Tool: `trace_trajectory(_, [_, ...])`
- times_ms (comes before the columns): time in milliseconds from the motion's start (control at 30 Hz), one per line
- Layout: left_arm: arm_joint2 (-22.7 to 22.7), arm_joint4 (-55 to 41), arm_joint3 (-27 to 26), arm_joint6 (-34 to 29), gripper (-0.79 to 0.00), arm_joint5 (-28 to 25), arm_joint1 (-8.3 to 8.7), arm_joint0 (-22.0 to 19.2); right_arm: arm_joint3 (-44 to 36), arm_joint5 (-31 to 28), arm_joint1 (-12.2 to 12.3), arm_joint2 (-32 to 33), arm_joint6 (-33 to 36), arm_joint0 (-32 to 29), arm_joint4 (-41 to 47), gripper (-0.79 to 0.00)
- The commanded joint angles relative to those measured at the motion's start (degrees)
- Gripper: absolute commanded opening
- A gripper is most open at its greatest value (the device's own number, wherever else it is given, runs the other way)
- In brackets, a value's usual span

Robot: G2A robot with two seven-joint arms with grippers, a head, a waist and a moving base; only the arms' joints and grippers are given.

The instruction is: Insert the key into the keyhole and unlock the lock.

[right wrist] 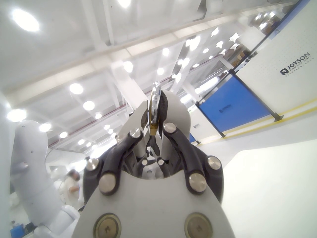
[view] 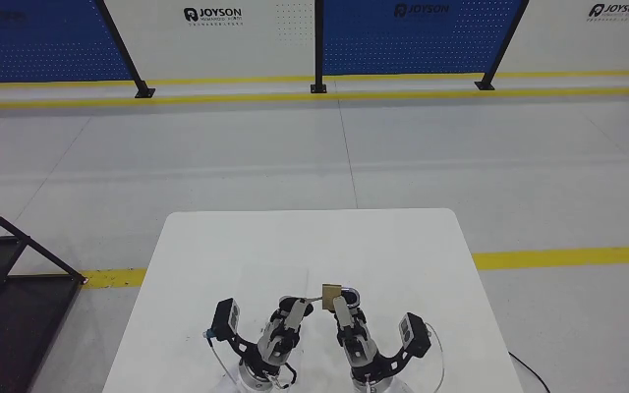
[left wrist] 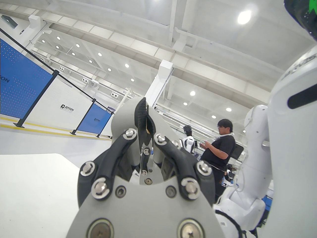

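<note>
Brass lock (right wrist: 151, 124) clamped in right gripper (right wrist: 155, 108), key (view: 314, 298) pinched in left gripper (left wrist: 145, 118).

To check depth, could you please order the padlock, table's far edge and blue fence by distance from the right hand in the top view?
1. Padlock, held in the right hand.
2. Table's far edge, straight ahead.
3. Blue fence, across the floor.

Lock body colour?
Brass-gold lock body, plain with no pattern. The top view shows it best.
</note>
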Motion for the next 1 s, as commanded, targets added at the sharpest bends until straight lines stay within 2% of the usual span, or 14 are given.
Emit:
trace_trajectory(0, [-0.23, -0.62, 0.07, -0.6, -0.785, -0.61, 0.05, 0.0, 0.0, 0.11, -0.05, 0.03, 0.15, 0.0, -0.08, -0.785])
trace_trajectory(600, [-1.93, -8.36, 0.85, -7.1, -0.785, -7.1, 0.02, 0.3, 0.18, 0.25, -0.32, 0.28, 1.49, -0.02, -1.74, -0.785])
trace_trajectory(967, [-1.67, -8.83, 0.67, -7.78, -0.785, -7.1, 0.32, 0.02, 0.28, 0.49, -0.36, 0.49, 1.97, -0.13, -3.48, -0.785])
